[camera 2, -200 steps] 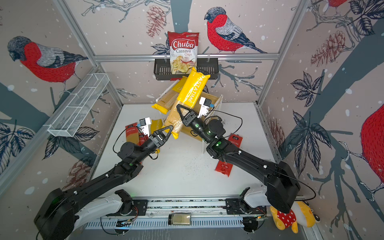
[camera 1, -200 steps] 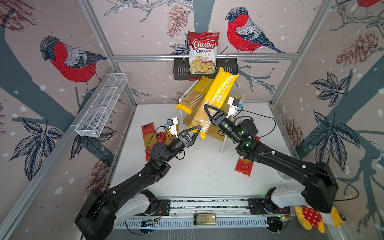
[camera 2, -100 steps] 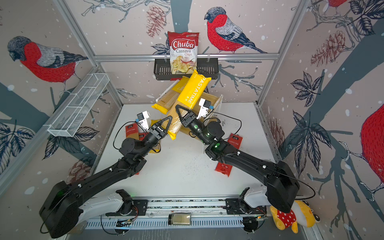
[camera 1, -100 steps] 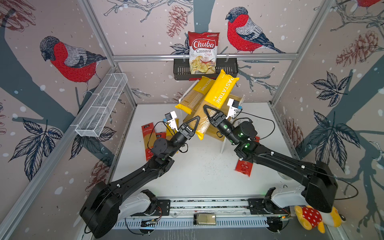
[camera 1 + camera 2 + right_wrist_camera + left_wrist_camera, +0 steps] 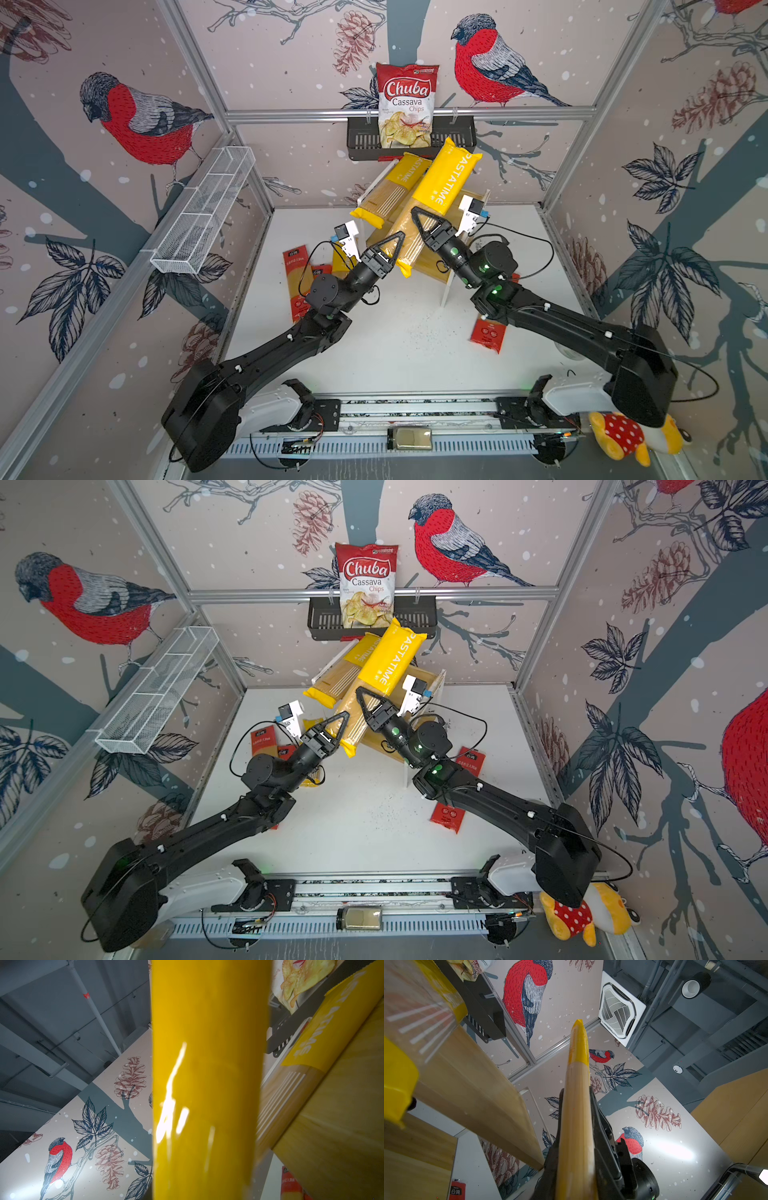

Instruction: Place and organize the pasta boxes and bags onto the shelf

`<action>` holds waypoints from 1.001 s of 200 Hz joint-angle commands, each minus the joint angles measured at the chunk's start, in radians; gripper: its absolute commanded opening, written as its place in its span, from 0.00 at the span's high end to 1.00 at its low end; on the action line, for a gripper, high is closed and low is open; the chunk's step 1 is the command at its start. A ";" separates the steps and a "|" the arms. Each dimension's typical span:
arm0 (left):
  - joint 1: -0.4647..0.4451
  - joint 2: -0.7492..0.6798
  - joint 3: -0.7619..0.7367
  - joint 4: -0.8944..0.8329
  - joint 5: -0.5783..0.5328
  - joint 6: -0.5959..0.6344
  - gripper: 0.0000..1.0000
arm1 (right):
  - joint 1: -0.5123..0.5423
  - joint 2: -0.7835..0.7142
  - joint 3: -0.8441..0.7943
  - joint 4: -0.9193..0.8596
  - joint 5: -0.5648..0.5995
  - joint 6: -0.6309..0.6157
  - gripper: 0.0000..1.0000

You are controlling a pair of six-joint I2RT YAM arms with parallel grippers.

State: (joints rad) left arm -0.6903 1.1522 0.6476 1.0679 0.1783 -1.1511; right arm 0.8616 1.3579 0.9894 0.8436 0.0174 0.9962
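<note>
Since a second ago, the left claw [image 5: 397, 242] has been swung up and clamped onto the low end of the yellow PASTATIME spaghetti bag [image 5: 446, 178], which was only being carried by the right claw [image 5: 419, 220] back then. Now it's gripped by both: the right claw is clenched on the clear middle, and the left claw just below it, near the bottom corner.

The bag is held tilted in the air over the stepped wooden shelf [image 5: 446, 289]. Its top end is up by the black wall basket [image 5: 361, 141], where the Chuba chips bag [image 5: 407, 104] is parked. A second PASTATIME bag [image 5: 399, 183] is laid slanted on the shelf right beside it, crowding that side. Red spaghetti packs [image 5: 296, 274] are left flat on the table [image 5: 395, 353] by the left arm, and one more red pack [image 5: 488, 334] is half tucked under the right arm. From the left wrist, the bag is seen squeezed between both fingers [image 5: 598, 1113].
</note>
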 commanded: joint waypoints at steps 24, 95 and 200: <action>-0.006 -0.017 0.039 -0.020 -0.012 0.072 1.00 | -0.004 -0.036 -0.017 0.096 0.001 -0.017 0.60; 0.104 -0.031 0.129 -0.199 0.043 0.085 1.00 | -0.010 -0.100 -0.083 -0.043 -0.010 -0.056 0.36; 0.210 0.130 0.336 -0.466 0.161 0.024 1.00 | 0.153 -0.300 -0.190 -0.253 0.144 -0.191 0.32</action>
State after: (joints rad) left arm -0.4824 1.2686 0.9394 0.5705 0.2897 -1.1004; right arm 0.9501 1.0851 0.7967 0.6216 0.0624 0.8997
